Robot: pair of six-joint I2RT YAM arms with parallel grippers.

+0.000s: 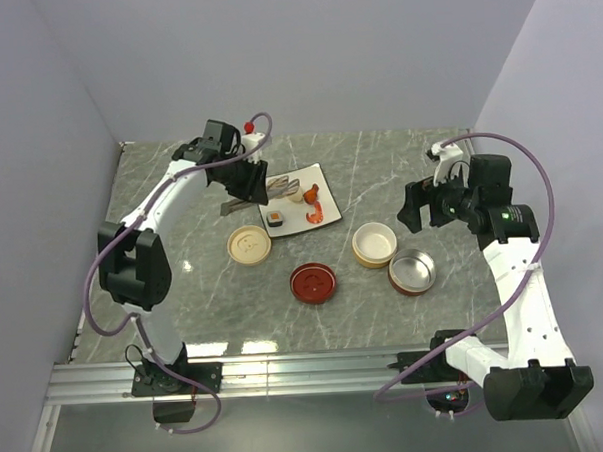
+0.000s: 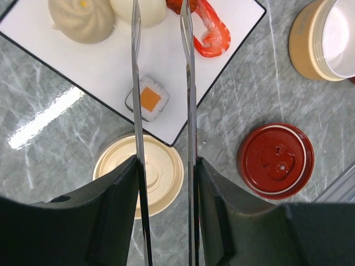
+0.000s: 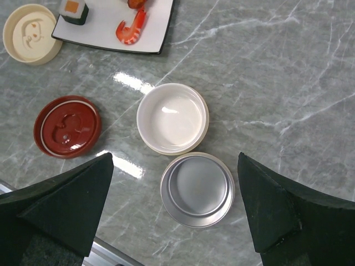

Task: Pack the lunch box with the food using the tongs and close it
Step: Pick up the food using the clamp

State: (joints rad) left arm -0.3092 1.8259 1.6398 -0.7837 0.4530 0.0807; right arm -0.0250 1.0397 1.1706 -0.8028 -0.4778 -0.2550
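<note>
On the grey marble table (image 1: 400, 182), the white square plate (image 1: 320, 185) sits at 10 o'clock of the cream round bowl (image 1: 374, 245), seen from above. The right tool (image 3: 175, 158) hangs spread, empty. The left tool (image 2: 166, 160) pinches the long silver metal tongs (image 2: 188, 111), whose tips are near the white egg-shaped piece (image 2: 141, 8) at the plate's 12 o'clock. Best to straddle one piece, then squeeze gently.

Shiny metal tongs (image 2: 189, 111), glossy marble table (image 2: 260, 94)

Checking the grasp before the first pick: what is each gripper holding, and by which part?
The left gripper holds the tongs, fingers pressing both arms well back from the free tips. The right gripper is open, holding nothing.
</note>
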